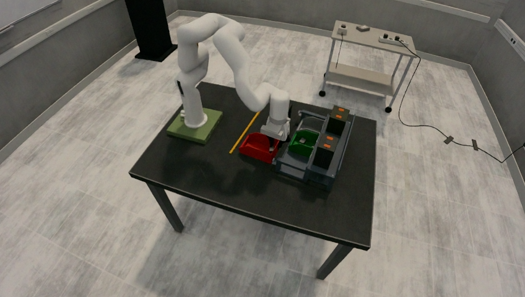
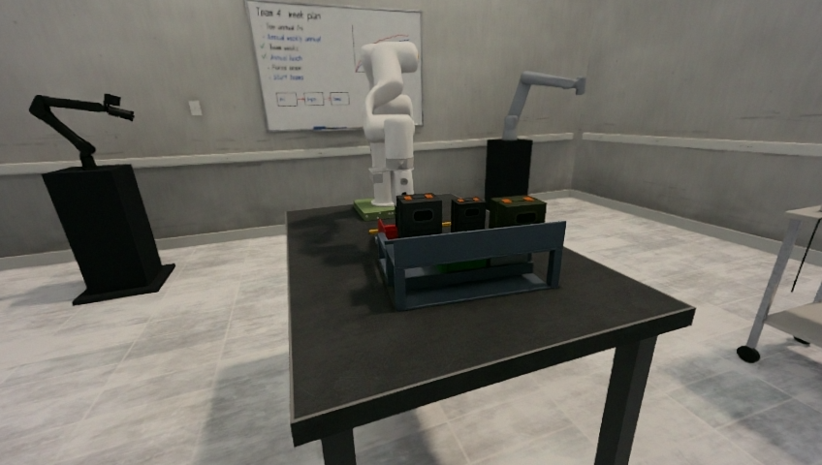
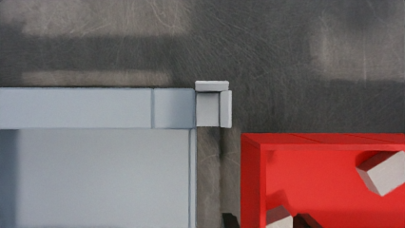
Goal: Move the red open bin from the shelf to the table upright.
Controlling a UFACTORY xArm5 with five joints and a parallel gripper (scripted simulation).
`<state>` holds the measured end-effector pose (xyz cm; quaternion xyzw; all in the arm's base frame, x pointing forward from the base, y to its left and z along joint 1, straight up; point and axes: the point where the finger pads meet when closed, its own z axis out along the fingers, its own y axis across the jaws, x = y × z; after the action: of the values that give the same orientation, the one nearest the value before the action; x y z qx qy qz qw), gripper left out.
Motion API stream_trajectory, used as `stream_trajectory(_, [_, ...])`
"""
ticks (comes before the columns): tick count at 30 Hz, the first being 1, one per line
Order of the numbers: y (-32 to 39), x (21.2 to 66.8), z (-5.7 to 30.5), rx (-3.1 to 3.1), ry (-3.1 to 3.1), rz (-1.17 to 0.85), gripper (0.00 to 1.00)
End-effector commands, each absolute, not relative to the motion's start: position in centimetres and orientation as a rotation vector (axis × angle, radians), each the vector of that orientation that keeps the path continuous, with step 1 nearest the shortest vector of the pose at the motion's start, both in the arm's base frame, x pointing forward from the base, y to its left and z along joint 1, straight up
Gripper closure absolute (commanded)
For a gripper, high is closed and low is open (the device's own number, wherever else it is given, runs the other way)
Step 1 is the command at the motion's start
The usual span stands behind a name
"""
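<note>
The red open bin [image 1: 254,146] [image 2: 387,229] [image 3: 328,182] stands upright on the black table [image 1: 206,176] [image 3: 285,57], just left of the blue-grey shelf [image 1: 291,165] [image 2: 472,244] [image 3: 95,109]. Pale grey blocks [image 3: 384,172] lie inside it. My gripper [image 1: 274,145] [image 3: 266,222] hangs over the bin's wall nearest the shelf. One dark fingertip is outside that wall and one is inside, both a little apart from it. The gripper is open. A green open bin [image 1: 303,141] [image 2: 461,265] with a grey part sits on the shelf's lower level.
Dark closed bins with orange tabs [image 1: 338,117] [image 1: 325,148] [image 2: 419,214] stand on the shelf's upper level. A yellow bar [image 1: 244,132] lies on the table left of the red bin. The arm's green base [image 1: 195,129] is at the back left.
</note>
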<state>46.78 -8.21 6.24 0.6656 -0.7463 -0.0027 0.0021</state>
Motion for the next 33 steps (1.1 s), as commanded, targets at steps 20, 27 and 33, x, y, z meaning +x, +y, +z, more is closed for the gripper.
stream_trajectory(20, [-8.2,46.9,10.2,2.09,-2.343,-0.003,0.66])
stream_trajectory(27, [-8.2,46.9,10.2,2.09,-2.343,-0.003,0.66])
stream_trajectory(33, [-8.2,46.9,10.2,2.09,-2.343,-0.003,0.66])
